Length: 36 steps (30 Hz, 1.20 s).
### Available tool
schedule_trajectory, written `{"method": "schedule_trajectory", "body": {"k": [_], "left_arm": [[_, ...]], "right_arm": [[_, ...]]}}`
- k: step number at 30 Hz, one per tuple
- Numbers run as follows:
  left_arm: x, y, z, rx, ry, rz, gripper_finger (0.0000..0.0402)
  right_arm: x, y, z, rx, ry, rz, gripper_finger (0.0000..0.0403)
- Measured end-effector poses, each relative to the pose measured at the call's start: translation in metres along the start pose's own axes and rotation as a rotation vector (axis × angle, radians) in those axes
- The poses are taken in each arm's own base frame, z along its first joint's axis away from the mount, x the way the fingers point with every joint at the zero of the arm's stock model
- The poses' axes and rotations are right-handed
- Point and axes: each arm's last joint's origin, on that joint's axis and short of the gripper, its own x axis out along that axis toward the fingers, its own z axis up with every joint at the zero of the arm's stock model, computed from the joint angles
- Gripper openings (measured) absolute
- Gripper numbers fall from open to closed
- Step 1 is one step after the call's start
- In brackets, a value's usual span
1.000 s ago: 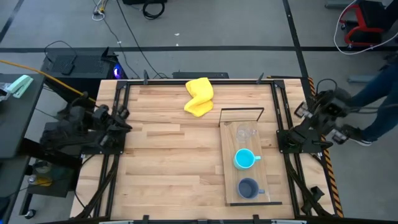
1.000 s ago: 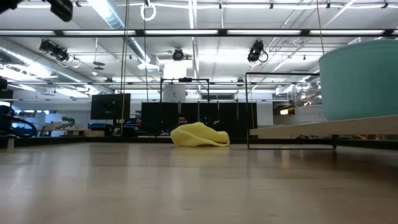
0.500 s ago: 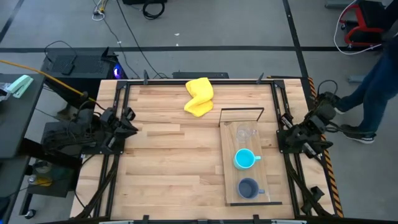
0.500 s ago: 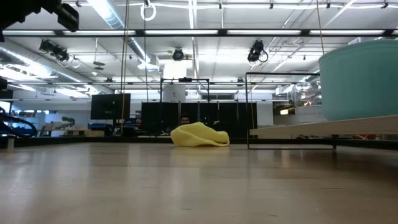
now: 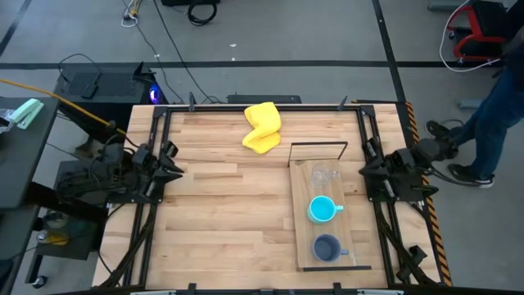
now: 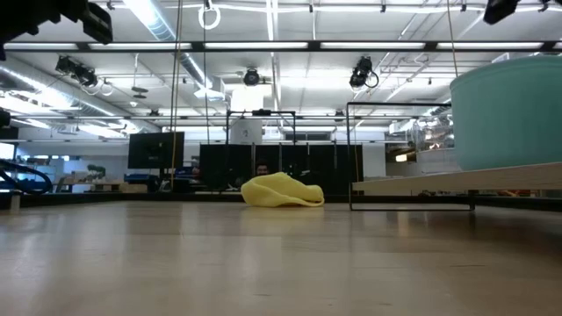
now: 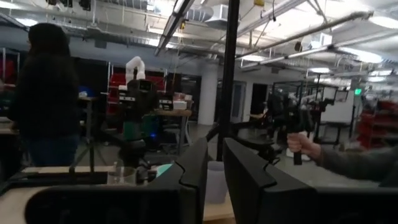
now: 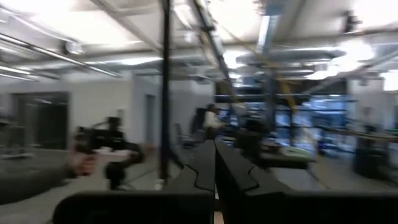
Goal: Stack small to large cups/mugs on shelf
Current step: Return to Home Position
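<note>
The shelf (image 5: 304, 215), a long light-wood board with a black wire frame (image 5: 319, 146) at its far end, lies on the table's right half. On it stand the clear glass (image 5: 323, 174) at the far end, the cyan mug (image 5: 322, 210) in the middle and the grey-blue mug (image 5: 327, 247) at the near end. The cyan mug (image 6: 509, 110) and the glass (image 6: 430, 140) also show in the low view. My left gripper (image 5: 170, 160) is at the table's left edge and my right gripper (image 5: 367, 170) at its right edge, beside the shelf. The left is slightly open and the right is shut; both are empty.
A crumpled yellow cloth (image 5: 263, 127) lies at the far edge near the middle. A person (image 5: 491, 106) stands beyond the table's right side, and another person (image 7: 43, 93) shows in the left wrist view. Bare planks (image 5: 229, 213) lie between the left gripper and the shelf.
My right arm has swung in toward the table, bringing its gripper to the right edge beside the shelf. My left gripper has moved a little toward the table's right. The person at the right has stepped nearer the far side. The cups and the cloth have stayed put.
</note>
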Motion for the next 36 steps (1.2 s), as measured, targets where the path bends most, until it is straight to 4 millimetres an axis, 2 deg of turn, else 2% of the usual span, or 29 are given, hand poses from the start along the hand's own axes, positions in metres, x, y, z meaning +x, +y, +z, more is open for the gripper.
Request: {"method": "schedule_trajectory", "body": {"k": [6,11,16,20,29,36], "left_arm": [[-0.001,0.004,-0.003,0.040,0.030,0.069,0.0053],[-0.001,0.006,-0.007,0.035,0.044,0.085,0.0057],[0.000,0.012,-0.030,0.028,0.024,0.083,0.0062],[-0.001,0.016,-0.044,0.008,0.053,0.106,0.0059],[-0.003,0.023,-0.062,-0.028,0.101,0.150,0.0055],[-0.004,0.025,-0.062,0.008,0.106,0.173,0.0061]], "right_arm": [[0.000,-0.012,-0.001,-0.018,0.010,-0.162,0.0010],[0.001,-0.014,-0.013,-0.004,0.035,-0.099,0.0010],[0.002,-0.017,-0.042,0.007,0.035,-0.115,0.0010],[0.002,-0.017,-0.044,0.011,0.029,-0.117,0.0010],[0.000,-0.018,-0.071,0.042,0.123,-0.121,0.0010],[-0.002,-0.019,-0.084,0.020,0.169,-0.131,0.0010]]}}
